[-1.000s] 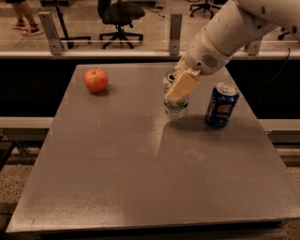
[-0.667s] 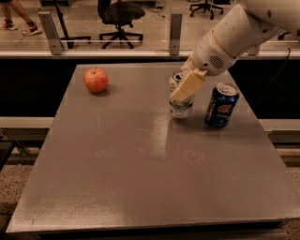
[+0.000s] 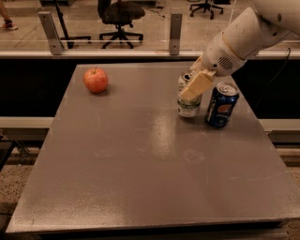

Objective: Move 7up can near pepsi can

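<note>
- Camera view looks down on a grey table (image 3: 140, 164), and we see three things on its far half.
- We find the gripper (image 3: 189, 90) at the far right of the table, reaching down from a white arm (image 3: 243, 37) that enters from the upper right corner.
- We see the gripper opening around the 7up can (image 3: 188, 107) at its upper part. One cream-coloured finger (image 3: 197, 84) slants across the can's near right side, and the other finger is hidden behind the can.
- We read the 7up can as a silver-white can with a green band at its base. Its bottom is at the table surface and its open top (image 3: 187, 75) shows just left of the gripper's wrist.
- We see the pepsi can (image 3: 221, 105) standing upright just to the right of the 7up can. It is dark blue with a round red, white and blue logo and a silver top.
- We make out a thin strip of table between the two cans, so they are close but apart.
- We cannot tell whether the 7up can rests fully on the table or is lifted a hair off it.
- We see a red apple (image 3: 95, 80) at the far left of the table, well apart from both cans.
- We note a dark office chair (image 3: 119, 11) on the floor beyond the table's far edge.
</note>
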Robot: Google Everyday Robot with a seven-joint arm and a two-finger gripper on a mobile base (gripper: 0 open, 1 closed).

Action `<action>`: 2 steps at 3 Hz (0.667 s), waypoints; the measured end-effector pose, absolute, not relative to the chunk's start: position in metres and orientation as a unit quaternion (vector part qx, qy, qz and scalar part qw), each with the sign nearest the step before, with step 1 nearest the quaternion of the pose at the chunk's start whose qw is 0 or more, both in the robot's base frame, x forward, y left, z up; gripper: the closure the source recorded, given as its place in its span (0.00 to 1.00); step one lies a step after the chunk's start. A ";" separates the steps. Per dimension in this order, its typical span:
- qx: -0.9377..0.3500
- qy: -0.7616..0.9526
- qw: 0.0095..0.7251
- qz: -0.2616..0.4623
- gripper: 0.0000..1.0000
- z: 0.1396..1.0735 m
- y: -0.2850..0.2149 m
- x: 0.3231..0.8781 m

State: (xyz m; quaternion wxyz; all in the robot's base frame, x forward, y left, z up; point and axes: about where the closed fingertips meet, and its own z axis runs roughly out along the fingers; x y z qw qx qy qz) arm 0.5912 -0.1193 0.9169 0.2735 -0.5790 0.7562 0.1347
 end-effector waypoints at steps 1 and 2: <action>-0.575 0.759 0.275 0.135 0.41 0.912 -0.125 0.594; -0.571 0.761 0.276 0.135 0.18 0.906 -0.128 0.596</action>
